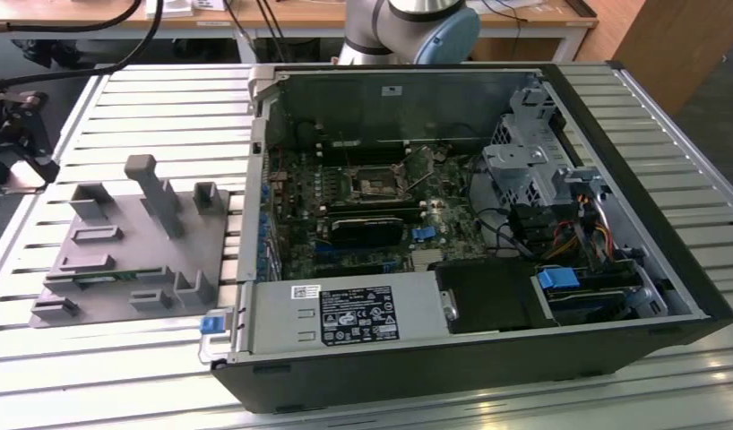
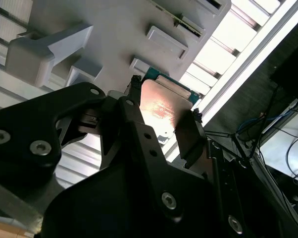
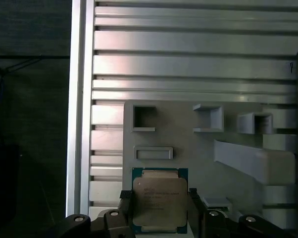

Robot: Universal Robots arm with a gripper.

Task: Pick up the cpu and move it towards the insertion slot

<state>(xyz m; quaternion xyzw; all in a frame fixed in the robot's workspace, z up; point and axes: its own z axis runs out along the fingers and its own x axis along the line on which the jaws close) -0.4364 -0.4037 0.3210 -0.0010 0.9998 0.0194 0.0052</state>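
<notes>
The cpu point(image 3: 159, 203) is a thin, stiff, light square, a pale metal lid over a green board rim. The lid looks smooth and probably slippery, and the underside is likely delicate, so the bare side edges are the sensible place to take it. That is how it is held. The fingers point(image 3: 125, 210) of the gripper point(image 3: 159, 194) stand wide apart on two opposite edges and carry it flat, with the lid facing the first wrist camera. In the first wrist view it hangs over the grey plastic block point(image 3: 188, 148), apparently lifted clear of it. The block lies on the slatted table point(image 1: 163, 98), at the exterior view's left of the open computer case point(image 1: 462, 367). The insertion slot point(image 1: 376, 184) sits inside on the motherboard point(image 1: 301, 242), well apart from the block.
</notes>
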